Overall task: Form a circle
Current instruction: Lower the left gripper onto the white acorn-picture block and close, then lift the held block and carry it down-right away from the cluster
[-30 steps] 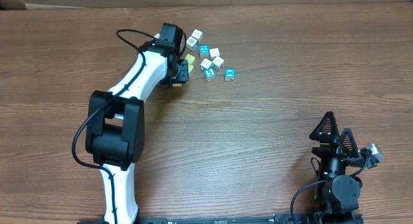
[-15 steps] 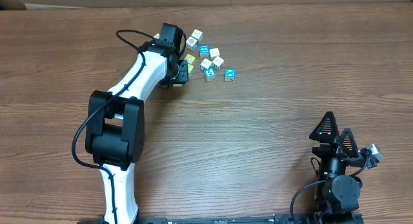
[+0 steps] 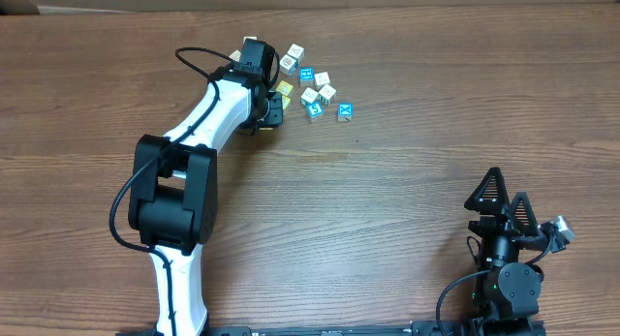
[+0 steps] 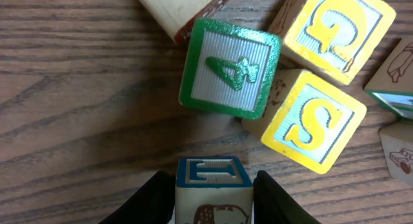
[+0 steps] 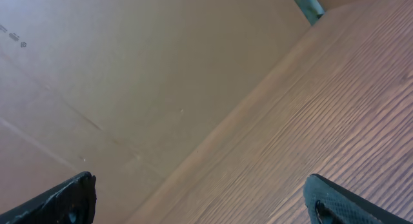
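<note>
The circle is no ring yet, only a loose clump of white and cyan cubes just right of my left gripper. On the left wrist view I read a green 4, a yellow S and a yellow G. The left jaws pinch a blue-edged block just short of these, and my right gripper sits spread wide, well apart.

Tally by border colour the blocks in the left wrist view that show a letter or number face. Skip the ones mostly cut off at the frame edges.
Green: 1, the 4 block
Yellow: 2, the G block and the S block
Blue: 1, the blue block between the fingers of the left gripper
Total: 4
</note>
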